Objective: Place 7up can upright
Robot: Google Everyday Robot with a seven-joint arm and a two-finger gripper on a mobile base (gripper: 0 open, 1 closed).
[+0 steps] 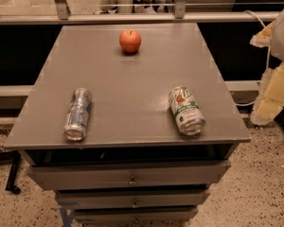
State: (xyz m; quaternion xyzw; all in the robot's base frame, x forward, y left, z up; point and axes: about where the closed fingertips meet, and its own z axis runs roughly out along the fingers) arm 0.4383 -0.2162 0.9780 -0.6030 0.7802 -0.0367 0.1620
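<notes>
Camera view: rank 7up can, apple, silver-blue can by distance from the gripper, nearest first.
The gripper: right edge, off the table.
1. 7up can, front right.
2. Tie: apple, back centre; silver-blue can, front left; too close to call.

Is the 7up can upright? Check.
No, the 7up can lies on its side on the cabinet, end effector away at the picture's right edge.

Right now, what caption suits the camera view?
7up can and slim silver-blue can lie on their sides, apple behind; claw off to the right.
</notes>
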